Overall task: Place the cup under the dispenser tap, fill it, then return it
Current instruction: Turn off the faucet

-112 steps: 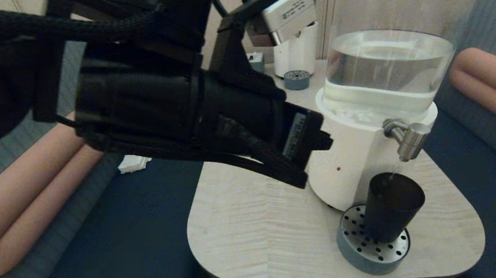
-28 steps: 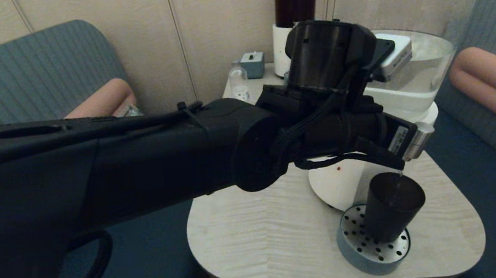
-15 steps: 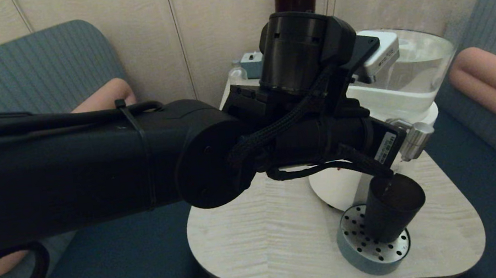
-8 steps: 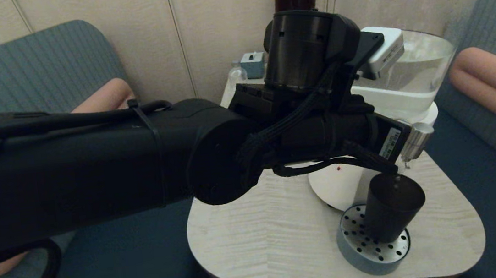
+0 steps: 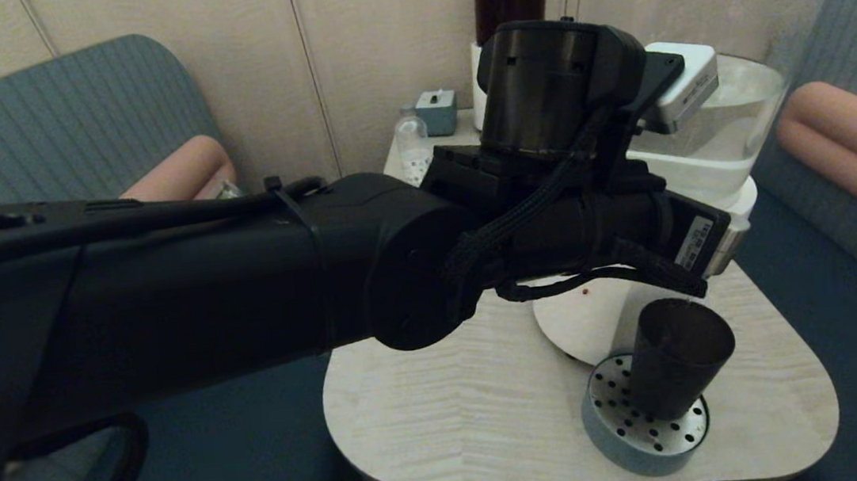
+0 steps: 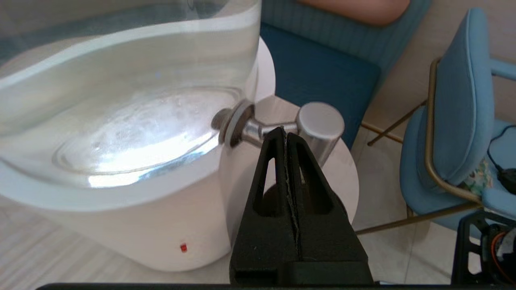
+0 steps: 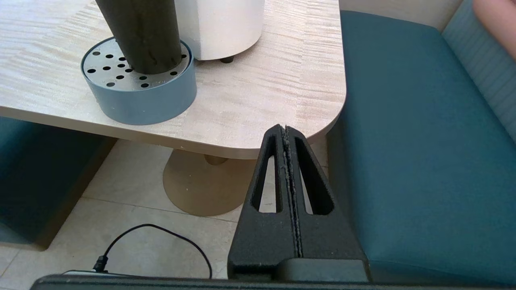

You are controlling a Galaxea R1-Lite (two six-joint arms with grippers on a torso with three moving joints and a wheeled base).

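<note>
pale wood table (image 5: pixel 445 398), white-based dispenser (image 5: pixel 587 311), grey drip tray (image 5: pixel 624 435)

Matte black left arm (image 5: pixel 202 288) with braided cables, zip ties, white barcode label at three o'clock; black triangular slotted fingers (image 6: pixel 278 193), seemingly serrated edges.

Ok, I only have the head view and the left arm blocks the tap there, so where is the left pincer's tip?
Observer: In the left wrist view the left pincer is shut, with its tip at the neck of the dispenser tap, just behind the round cap.
Operator: And the right arm? I can't see it at all.
Observer: The right pincer is shut and holds nothing. It is off the edge of the table, beside the blue bench seat.
</note>
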